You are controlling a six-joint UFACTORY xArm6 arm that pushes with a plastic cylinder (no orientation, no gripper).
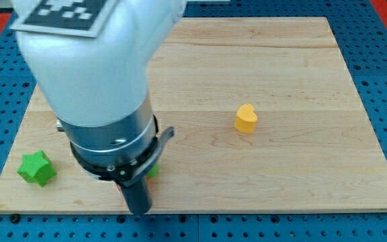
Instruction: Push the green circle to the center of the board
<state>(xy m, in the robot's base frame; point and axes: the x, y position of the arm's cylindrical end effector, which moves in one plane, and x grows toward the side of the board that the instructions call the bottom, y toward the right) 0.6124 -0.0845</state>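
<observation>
rod at near-left edge of light wooden board (pixel 281 81).
my tip (pixel 138 210) beside a mostly hidden green block (pixel 153 172); no claw fitted; green star block (pixel 36 168) left, yellow heart block (pixel 246 119) right.

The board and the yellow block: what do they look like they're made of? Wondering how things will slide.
The board looks like pale wood with a smooth, matte finish: long grain lines and plank seams run across it. The yellow heart block looks like solid moulded plastic or painted wood, I cannot tell which: uniform colour, soft edges, a slight sheen on top. My tip is near the view's bottom edge, left of centre.
</observation>
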